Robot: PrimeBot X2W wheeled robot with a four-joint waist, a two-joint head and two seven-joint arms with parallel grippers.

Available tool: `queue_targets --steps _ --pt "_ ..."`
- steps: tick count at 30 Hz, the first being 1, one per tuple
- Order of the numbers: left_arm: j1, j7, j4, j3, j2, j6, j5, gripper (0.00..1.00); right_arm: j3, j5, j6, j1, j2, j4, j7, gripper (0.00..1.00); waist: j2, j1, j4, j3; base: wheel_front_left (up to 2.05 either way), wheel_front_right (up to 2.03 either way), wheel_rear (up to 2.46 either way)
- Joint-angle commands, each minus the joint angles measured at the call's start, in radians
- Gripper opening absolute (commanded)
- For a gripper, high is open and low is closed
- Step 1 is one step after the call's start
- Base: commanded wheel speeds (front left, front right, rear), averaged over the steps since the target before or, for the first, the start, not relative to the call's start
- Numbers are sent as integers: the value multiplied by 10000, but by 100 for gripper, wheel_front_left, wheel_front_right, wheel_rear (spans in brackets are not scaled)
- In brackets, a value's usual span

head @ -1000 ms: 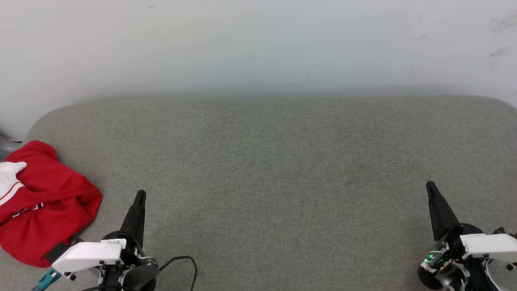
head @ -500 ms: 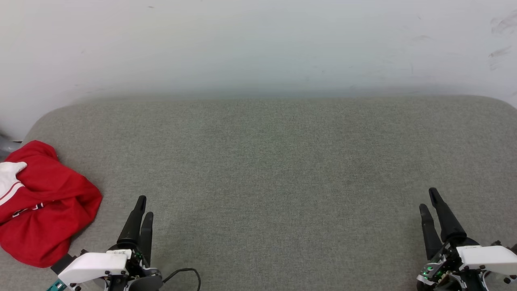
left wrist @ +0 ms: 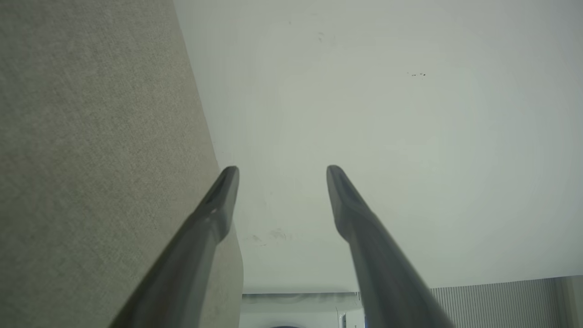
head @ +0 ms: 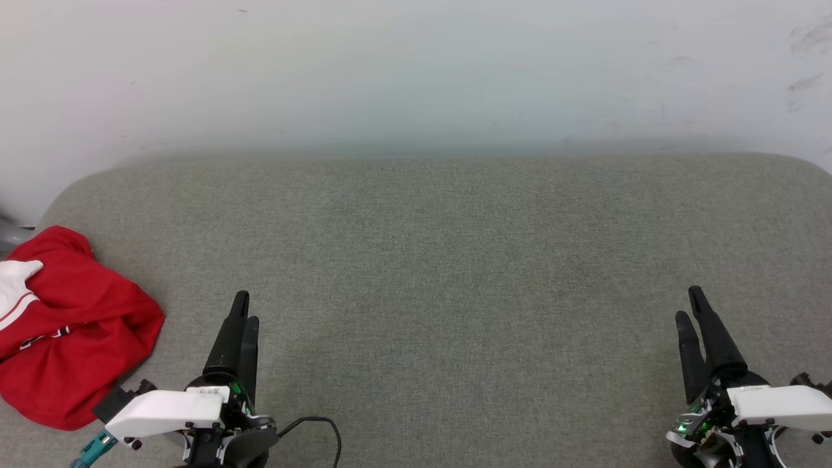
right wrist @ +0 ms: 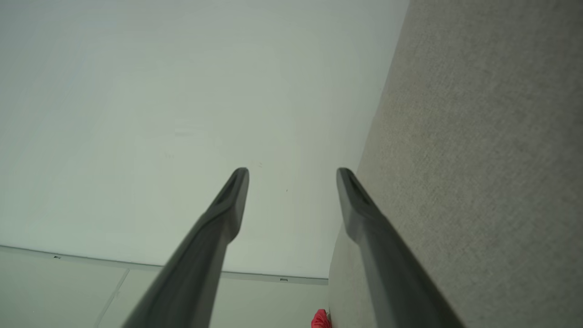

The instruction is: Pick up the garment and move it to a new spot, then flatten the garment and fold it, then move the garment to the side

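The left tool (head: 247,308) sits at the lower left of the head view, its two dark fingers pointing up the picture and nearly overlapping from this angle. The left wrist view shows that tool (left wrist: 281,169) with a clear gap between its fingers and nothing in it. The right tool (head: 688,302) sits at the lower right in the same pose. The right wrist view shows it (right wrist: 292,171) parted about as widely, also holding nothing. Both tools hover over the grey padded surface (head: 455,260) and are well apart from each other. A black cable (head: 318,429) loops out beside the left wrist, and a teal connector (head: 91,448) pokes out below its white housing.

The garment (head: 71,331) lies crumpled in a heap at the far left edge of the padded surface. It is near the left tool but not touching it. It is bright red, with a white sleeve panel (head: 13,286) and striped trim showing on its left part, and a little dark lettering that cannot be read. A small scrap of the same red (right wrist: 320,319) shows at the bottom of the right wrist view. A pale wall (head: 416,78) rises behind the surface.
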Motion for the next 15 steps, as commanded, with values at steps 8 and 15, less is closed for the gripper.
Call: queue_targets --steps 8,15 --pt "-266 -396 -625 -321 95 -15 1178 100 179 -1379 0 -29 -297 -574 -429 100 0 0 -2 -26 0 0 0" --pt "-242 -670 -814 -469 81 -17 3290 100 127 -3803 0 77 -310 -853 -704 100 0 0 5 -38 0 0 0"
